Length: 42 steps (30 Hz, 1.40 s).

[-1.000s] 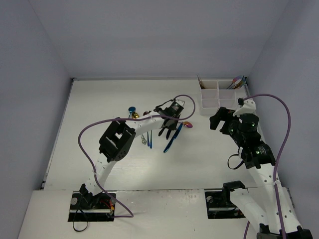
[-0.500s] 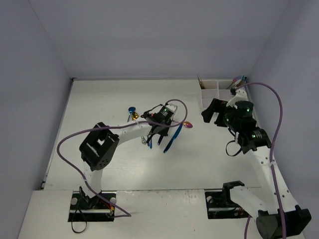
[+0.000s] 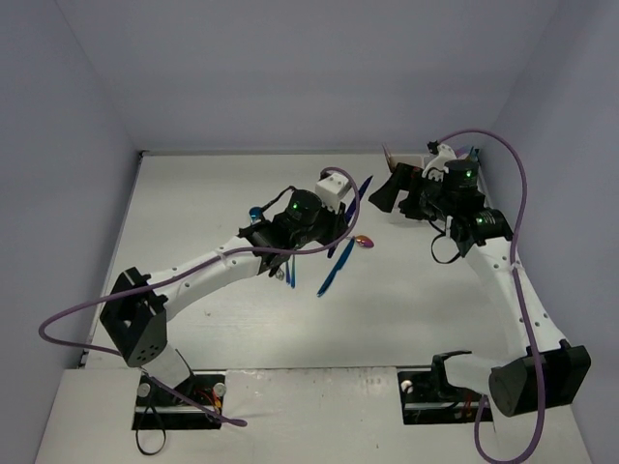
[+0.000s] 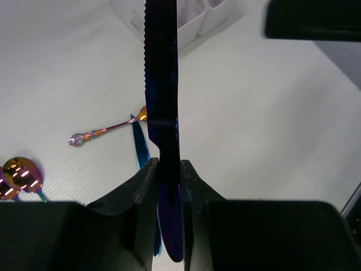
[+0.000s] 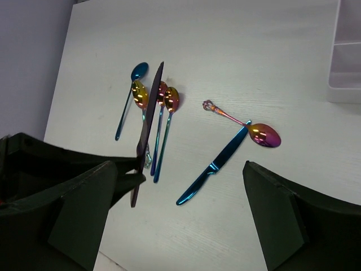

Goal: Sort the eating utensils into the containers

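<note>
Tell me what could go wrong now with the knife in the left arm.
The dark knife is pinched only at its handle, its long blade sticking out, so it may swivel or slip from the left jaws. The right arm hangs by the white tray; carrying the knife there could make the arms collide.

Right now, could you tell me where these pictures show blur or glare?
Left wrist view: the left fingers are dark and soft-edged, the held knife nearly a silhouette. Right wrist view: the right fingers blurred, the spoons sharp with glints. Top view: even light.
</note>
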Each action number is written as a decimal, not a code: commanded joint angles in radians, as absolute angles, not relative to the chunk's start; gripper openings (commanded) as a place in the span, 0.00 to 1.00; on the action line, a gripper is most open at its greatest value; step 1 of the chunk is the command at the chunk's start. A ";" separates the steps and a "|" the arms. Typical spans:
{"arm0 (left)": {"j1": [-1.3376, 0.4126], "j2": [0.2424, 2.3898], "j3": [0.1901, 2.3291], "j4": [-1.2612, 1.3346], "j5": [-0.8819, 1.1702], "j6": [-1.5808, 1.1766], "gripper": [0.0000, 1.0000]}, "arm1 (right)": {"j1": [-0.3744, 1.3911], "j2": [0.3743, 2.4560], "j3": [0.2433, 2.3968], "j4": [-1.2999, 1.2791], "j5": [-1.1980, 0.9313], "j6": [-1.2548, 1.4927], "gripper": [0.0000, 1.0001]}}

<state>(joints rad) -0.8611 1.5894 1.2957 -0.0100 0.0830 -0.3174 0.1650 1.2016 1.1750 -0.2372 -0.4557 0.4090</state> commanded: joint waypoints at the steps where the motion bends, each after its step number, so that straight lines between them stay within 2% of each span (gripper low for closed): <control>1: -0.888 1.519 1.357 0.104 0.115 -0.280 0.00 | 0.166 1.252 1.258 -0.161 -0.564 0.438 0.89; 5: -0.900 1.519 1.385 0.109 0.124 -0.272 0.00 | 0.167 1.277 1.276 -0.143 -0.589 0.446 0.84; 11: -0.923 1.529 1.411 0.110 0.126 -0.252 0.00 | 0.170 1.287 1.262 -0.124 -0.598 0.448 0.69; 21: -0.940 1.539 1.428 0.112 0.114 -0.241 0.00 | 0.175 1.275 1.229 -0.101 -0.607 0.433 0.32; 23: -0.942 1.539 1.424 0.112 0.112 -0.243 0.00 | 0.177 1.268 1.227 -0.100 -0.607 0.426 0.16; 25: -0.942 1.541 1.422 0.112 0.109 -0.245 0.00 | 0.178 1.263 1.224 -0.101 -0.605 0.417 0.06; 27: -0.942 1.544 1.422 0.113 0.106 -0.245 0.00 | 0.177 1.259 1.223 -0.102 -0.598 0.412 0.00; 29: -0.942 1.545 1.421 0.110 0.102 -0.245 0.01 | 0.178 1.255 1.222 -0.103 -0.588 0.408 0.00; 32: -0.940 1.542 1.403 0.107 0.073 -0.247 0.13 | 0.178 1.245 1.225 -0.103 -0.555 0.381 0.00; 34: -0.939 1.542 1.389 0.093 0.053 -0.254 0.26 | 0.177 1.243 1.237 -0.104 -0.517 0.360 0.00; 38: -0.915 1.543 1.361 0.037 0.010 -0.278 0.60 | 0.175 1.251 1.290 -0.104 -0.418 0.302 0.00; 42: -0.858 1.526 1.310 -0.046 -0.033 -0.328 0.78 | 0.174 1.287 1.382 -0.103 -0.295 0.196 0.00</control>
